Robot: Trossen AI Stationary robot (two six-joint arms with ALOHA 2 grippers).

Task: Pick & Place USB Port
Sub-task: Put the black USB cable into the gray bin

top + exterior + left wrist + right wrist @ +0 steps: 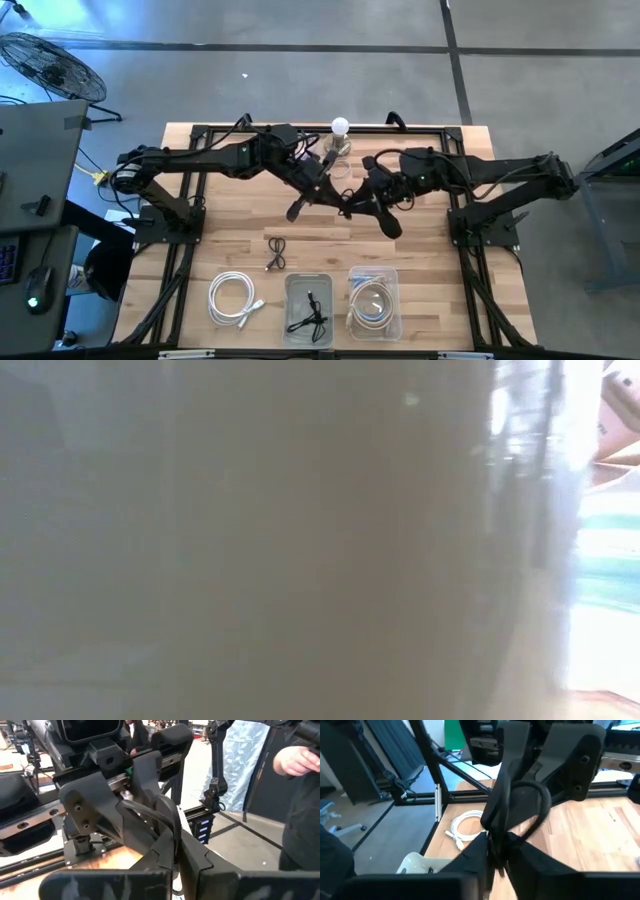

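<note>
Left wrist view shows your left gripper (175, 865) pinching a black cable (167, 817) passed from the right gripper (352, 207), whose grip I cannot tell; hold firm until it releases.

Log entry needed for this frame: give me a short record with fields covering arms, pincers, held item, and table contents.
arms: both meet over the table's middle
left pincer: shut on black cable
right pincer: at the same cable, facing the left one
white cable coil: loose on the table, near front
small black cable: loose, mid-table
clear bins: two at front, a cable in each
low view: blocked
</note>
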